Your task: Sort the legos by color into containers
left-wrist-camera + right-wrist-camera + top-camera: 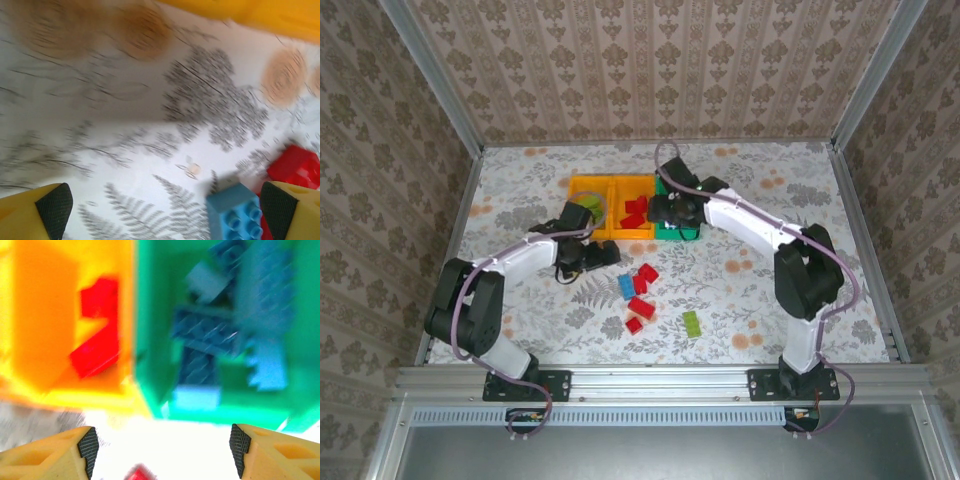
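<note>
Red legos (636,210): a few lie in the middle orange-yellow bin (630,180); more loose red legos (640,307) are scattered on the table (770,260) in front of the bins.
Blue legos (210,330): a blurred pile inside the green bin (150,340), which stands touching the middle bin's right side.
Loose blue lego (235,212): on the table, just beside a red one.
Lime legos (587,207): in the left orange-yellow bin (576,186); another lime brick (691,323) lies apart from the others, toward the near edge.
Left gripper (165,210): spread wide and holding nothing, low over the table, with the loose blue lego just inside one finger (280,210).
Right gripper (164,449): partly open and empty, above the front walls of the green and middle bins.
</note>
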`<state>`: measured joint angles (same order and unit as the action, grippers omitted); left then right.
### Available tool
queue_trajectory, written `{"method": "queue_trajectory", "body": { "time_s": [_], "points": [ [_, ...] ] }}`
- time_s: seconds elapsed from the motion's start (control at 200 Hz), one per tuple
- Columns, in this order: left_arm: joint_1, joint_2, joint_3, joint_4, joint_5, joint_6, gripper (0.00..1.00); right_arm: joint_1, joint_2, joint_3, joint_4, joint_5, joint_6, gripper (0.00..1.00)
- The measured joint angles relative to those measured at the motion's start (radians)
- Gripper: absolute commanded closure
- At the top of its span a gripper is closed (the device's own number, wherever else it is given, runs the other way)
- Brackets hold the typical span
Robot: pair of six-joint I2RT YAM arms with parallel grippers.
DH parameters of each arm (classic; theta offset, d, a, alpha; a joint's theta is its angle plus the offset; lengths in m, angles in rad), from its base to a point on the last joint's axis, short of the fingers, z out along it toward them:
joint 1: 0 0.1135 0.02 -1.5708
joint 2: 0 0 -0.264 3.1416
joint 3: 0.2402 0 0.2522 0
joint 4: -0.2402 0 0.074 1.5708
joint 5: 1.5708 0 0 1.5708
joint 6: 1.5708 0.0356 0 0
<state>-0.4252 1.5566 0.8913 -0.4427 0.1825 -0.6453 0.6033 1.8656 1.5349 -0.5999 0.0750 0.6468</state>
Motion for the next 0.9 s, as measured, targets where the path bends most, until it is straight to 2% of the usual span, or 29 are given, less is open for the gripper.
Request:
{"method": "queue_trajectory", "body": {
  "time_s": [0.21,0.435,0.635,0.9],
  "points": [
    [0.116,-0.068,-0.03,-0.022,-0.031,0.003,0.0,0.198,-0.035,-0.085,0.027,0.0,0.004,0.31],
    [0.219,-0.158,-0.107,-0.039,-0.05,0.011,0.0,0.351,0.089,-0.015,-0.01,0.004,0.003,0.31],
    [0.281,-0.218,-0.145,-0.045,-0.054,0.02,0.0,0.384,0.156,-0.004,-0.025,0.0,0.007,0.33],
    [0.303,-0.227,-0.173,-0.042,-0.048,0.022,0.0,0.383,0.181,0.013,-0.042,0.0,0.016,0.34]
  ]
}}
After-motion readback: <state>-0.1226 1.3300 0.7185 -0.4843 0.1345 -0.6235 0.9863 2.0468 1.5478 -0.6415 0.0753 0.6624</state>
